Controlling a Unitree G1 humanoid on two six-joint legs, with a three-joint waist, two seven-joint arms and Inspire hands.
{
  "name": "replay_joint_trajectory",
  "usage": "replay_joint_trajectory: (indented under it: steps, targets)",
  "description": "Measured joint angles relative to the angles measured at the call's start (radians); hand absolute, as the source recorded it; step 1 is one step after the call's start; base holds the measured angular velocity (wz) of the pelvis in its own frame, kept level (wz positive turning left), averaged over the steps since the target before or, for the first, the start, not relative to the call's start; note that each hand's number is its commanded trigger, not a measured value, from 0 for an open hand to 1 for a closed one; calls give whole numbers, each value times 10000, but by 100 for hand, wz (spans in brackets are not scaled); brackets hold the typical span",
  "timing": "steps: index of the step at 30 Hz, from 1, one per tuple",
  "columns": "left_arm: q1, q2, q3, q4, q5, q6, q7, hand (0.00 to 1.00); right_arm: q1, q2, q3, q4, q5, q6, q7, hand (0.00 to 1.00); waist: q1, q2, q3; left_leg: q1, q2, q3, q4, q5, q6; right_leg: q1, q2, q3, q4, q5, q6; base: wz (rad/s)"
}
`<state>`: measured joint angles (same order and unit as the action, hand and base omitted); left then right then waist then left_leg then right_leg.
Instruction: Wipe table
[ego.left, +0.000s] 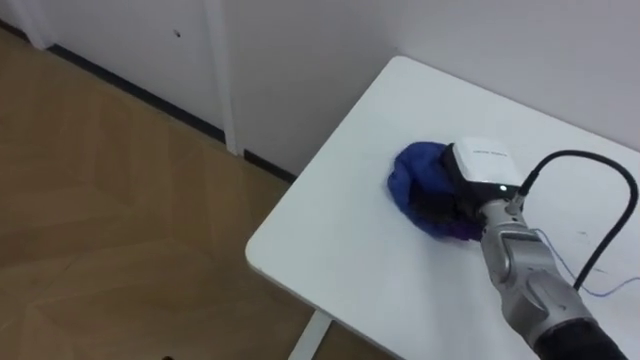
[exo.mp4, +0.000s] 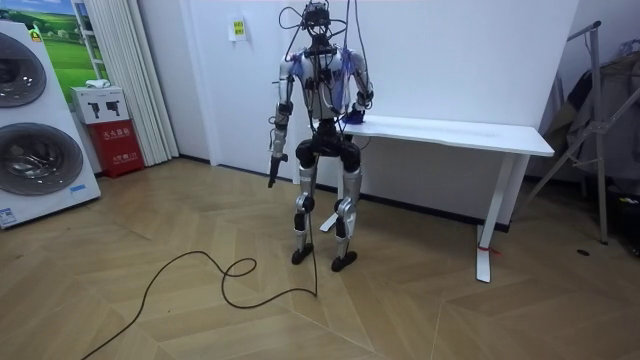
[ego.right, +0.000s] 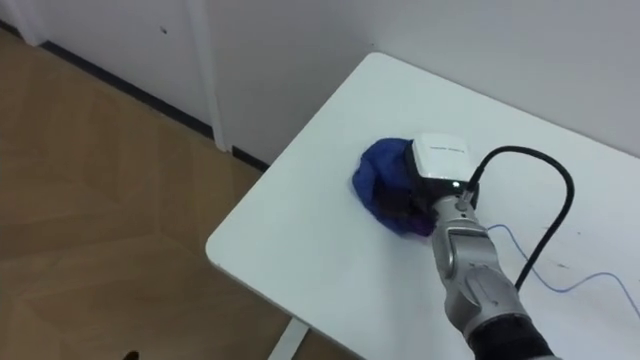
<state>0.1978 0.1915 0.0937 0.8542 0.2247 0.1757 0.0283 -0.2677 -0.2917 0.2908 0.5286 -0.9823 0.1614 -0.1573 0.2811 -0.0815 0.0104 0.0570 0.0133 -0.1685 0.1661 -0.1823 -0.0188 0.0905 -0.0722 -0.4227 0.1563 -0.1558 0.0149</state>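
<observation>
Our right hand (ego.left: 480, 168) rests on the blue cloth (ego.left: 412, 178) near the table (ego.left: 330, 240) corner — we cannot tell if it grips — most of the table looks left to wipe

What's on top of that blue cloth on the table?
The robot's right hand lies on the blue cloth, its white back facing up. The part of the cloth beneath the hand is covered, as is the patch of white table under the cloth.

Small yellow notice (exo.mp4: 238, 28) on white wall (exo.mp4: 450, 50), print unreadable, red box (exo.mp4: 118, 148) with lettering, too small to read
</observation>
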Motion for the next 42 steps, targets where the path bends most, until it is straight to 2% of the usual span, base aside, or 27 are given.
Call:
replay_joint_trajectory:
  steps: [2, 4, 6, 7, 12, 14, 16, 17, 18, 20, 21, 22, 23, 25, 28, 32, 33, 36, 39, 41, 42]
  targets:
    - [-119, -3, -6, 25, -269, -129, 12, 0, 187, 8, -14, 6, 114, -74, -35, 100, -68, 66, 26, 86, -12, 41, -3, 0, 1, 105, -24, 33, 27, -1, 4, -4]
    - [-167, -21, -6, 160, -830, -292, 124, 0, 441, 50, -64, 6, 594, -111, -145, 100, -270, 135, -13, 223, -54, 73, -38, -23, 37, 283, -73, 5, 29, -50, 84, 8]
    - [-135, -75, -12, 178, -1135, -312, 255, 0, 612, 185, -122, 26, 1014, -122, -228, 100, -325, 234, -84, 340, -42, 158, -70, -87, 133, 348, -70, 48, 50, -71, 118, -7]
    - [-75, -112, -3, 177, -1140, -312, 349, 0, 691, 245, -163, 56, 1370, -132, -282, 100, -306, 273, -85, 448, -18, 279, -145, -98, 148, 359, -71, 121, 115, -72, 119, -19]
    - [-20, -193, 25, 305, -1571, -312, 574, 0, 763, 484, -425, 237, 2619, -212, -266, 100, -327, 274, -83, 629, 14, 522, -170, -111, 162, 387, -37, 446, 142, -71, 117, -16]
    - [35, -192, 82, 354, -1561, -297, 618, 0, 765, 491, -636, 497, 3141, -490, -276, 100, -435, 260, -93, 668, 20, 561, -172, -116, 169, 393, -30, 512, 148, -70, 117, -6]
    - [144, -185, 273, 355, -1556, -290, 703, 0, 844, 499, -1186, 1012, 3669, -970, -365, 100, -649, 254, -93, 644, 18, 560, -157, -123, 180, 402, -38, 504, 140, -70, 118, 10]
    - [169, -183, 524, 361, -1498, -290, 686, 0, 937, 492, -1605, 1288, 3824, -1305, -471, 100, -864, 224, -110, 567, 8, 498, -126, -126, 182, 388, -61, 391, 133, -70, 119, 14]
    - [187, -183, 676, 394, -1432, -292, 683, 0, 1015, 491, -1879, 1410, 3900, -1422, -482, 100, -989, 217, -114, 549, -7, 447, -124, -123, 183, 400, -75, 351, 130, -70, 119, 25]
    - [363, -177, 1430, 464, -1326, -292, 675, 0, 1170, 451, -3082, 1889, 4032, -1616, -555, 100, -1408, 178, -148, 585, -53, 388, -107, -120, 189, 519, -117, 249, 105, -96, 162, 20]
    - [539, -103, 1897, 473, -1343, -290, 697, 0, 1241, 238, -3860, 2424, 4109, -1624, -737, 100, -1645, 140, -190, 599, -75, 383, -104, -121, 191, 552, -144, 213, 108, -113, 188, 10]
    - [702, 26, 2205, 479, -1356, -290, 720, 0, 1365, -157, -4516, 3050, 4409, -1639, -947, 100, -1797, 62, -233, 602, -87, 433, -88, -122, 195, 568, -162, 212, 113, -113, 189, 8]
    - [767, 100, 2321, 507, -1352, -292, 747, 0, 1414, -374, -4837, 3428, 4602, -1667, -1047, 100, -1889, -8, -265, 607, -87, 457, -81, -121, 195, 583, -167, 209, 120, -113, 189, 6]
    - [816, 307, 2845, 919, -1320, -299, 783, 0, 1706, -1176, -6105, 4857, 4890, -1728, -1247, 100, -2031, -48, -260, 761, -46, 802, -99, -129, 206, 657, -151, 446, 115, -113, 189, -8]
    - [795, 327, 3372, 1347, -1342, -305, 772, 0, 2178, -1780, -7094, 5613, 5179, -1811, -1233, 100, -2296, -58, -269, 835, 48, 1021, -132, -268, 227, 661, -73, 623, 121, -133, 221, -21]
    - [698, 324, 3340, 1377, -1522, -306, 751, 0, 2650, -1918, -7553, 5676, 5396, -1782, -1235, 100, -2638, -118, -296, 917, 134, 1247, -138, -306, 171, 564, 10, 798, 146, -126, 201, -22]
    - [560, 326, 3328, 1376, -1583, -306, 743, 0, 2687, -1918, -7516, 5632, 5412, -1679, -1208, 100, -2669, -122, -299, 932, 165, 1362, -129, -324, 146, 555, 62, 978, 144, -107, 159, -31]
    - [21, 337, 3035, 1388, -2162, -308, 733, 0, 2679, -1888, -7411, 5534, 5396, -1566, -1200, 100, -2793, -143, -287, 871, 166, 1445, -67, -326, 146, 502, 61, 1032, 165, -78, 114, -14]
    - [-492, 342, 2307, 1419, -2159, -316, 725, 0, 2542, -1766, -6747, 5051, 5298, -967, -1388, 100, -2662, -102, -275, 925, 186, 1573, -60, -335, 148, 473, 91, 1202, 206, -71, 105, -16]
    - [-796, 313, 1765, 1530, -2154, -316, 686, 0, 2264, -1623, -6356, 4645, 4837, -371, -1460, 100, -2516, -88, -264, 928, 231, 1778, -86, -336, 144, 305, 126, 1404, 334, -50, 70, -38]
    - [-984, 236, 1522, 1593, -2147, -316, 666, 0, 2237, -1327, -5739, 3878, 4325, 38, -1442, 100, -2272, -53, -251, 939, 306, 1979, -96, -347, 123, 189, 190, 1584, 344, 14, -2, -59]
